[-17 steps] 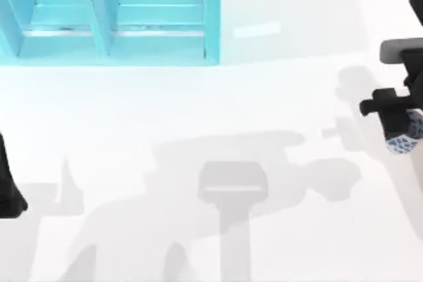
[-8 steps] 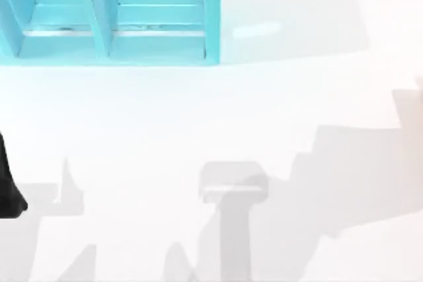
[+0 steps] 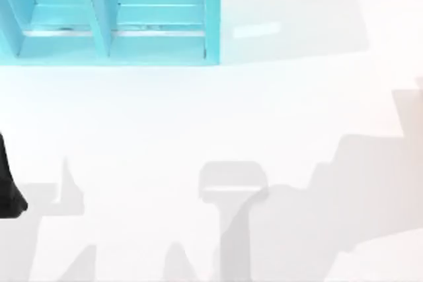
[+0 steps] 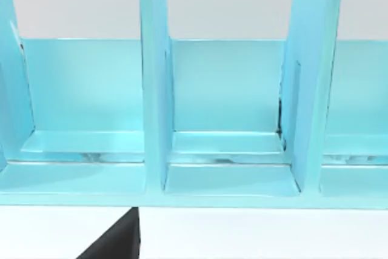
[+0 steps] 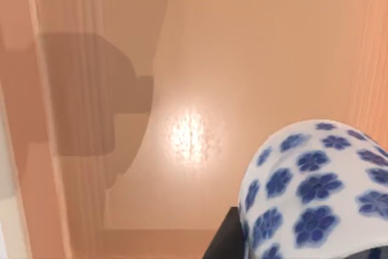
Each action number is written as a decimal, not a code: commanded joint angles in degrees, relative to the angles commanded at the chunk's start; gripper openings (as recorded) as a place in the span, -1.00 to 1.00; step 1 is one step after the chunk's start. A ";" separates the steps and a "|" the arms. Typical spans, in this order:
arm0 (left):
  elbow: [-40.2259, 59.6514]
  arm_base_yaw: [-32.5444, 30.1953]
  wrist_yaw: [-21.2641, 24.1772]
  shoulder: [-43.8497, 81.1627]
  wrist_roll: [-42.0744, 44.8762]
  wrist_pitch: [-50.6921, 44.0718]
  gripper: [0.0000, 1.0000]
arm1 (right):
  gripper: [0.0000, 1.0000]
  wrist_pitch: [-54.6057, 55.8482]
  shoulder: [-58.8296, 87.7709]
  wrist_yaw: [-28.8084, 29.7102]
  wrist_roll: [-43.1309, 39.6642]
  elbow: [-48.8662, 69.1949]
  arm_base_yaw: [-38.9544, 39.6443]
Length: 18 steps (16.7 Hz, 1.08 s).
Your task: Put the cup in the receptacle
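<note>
The cup (image 5: 315, 192), white with dark-blue flowers, sits close in the right wrist view. My right gripper (image 5: 303, 241) is shut on it, and one black finger (image 5: 225, 238) shows beside the cup. Behind the cup lies a tan-orange surface. The receptacle, turquoise shelving (image 3: 158, 37) with upright dividers, stands at the back left of the table. In the left wrist view the turquoise shelving (image 4: 230, 180) faces the camera with its open compartments. My left arm (image 3: 8, 186) is parked at the table's left edge.
The white tabletop (image 3: 198, 110) carries grey arm shadows across its front half. A tan strip (image 3: 411, 107) shows at the table's right edge. A dark part of the left gripper (image 4: 115, 244) pokes into the left wrist view.
One second ago the right gripper held the cup at the table's right edge; it has since gone out of the top view to the right. Its shadow keeps shifting. The left arm has not moved.
</note>
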 joint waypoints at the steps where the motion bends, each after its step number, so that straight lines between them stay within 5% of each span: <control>1: 0.00 0.00 0.00 0.00 0.00 0.00 1.00 | -1.00 0.76 0.02 0.00 -0.04 -0.74 0.05; 13: 0.00 0.00 0.00 0.00 0.00 0.00 1.00 | -1.00 14.35 0.34 -0.05 0.09 -14.11 -0.07; 18: 0.00 0.00 0.00 0.00 0.00 0.00 1.00 | -0.25 14.35 0.34 -0.05 0.09 -14.11 -0.07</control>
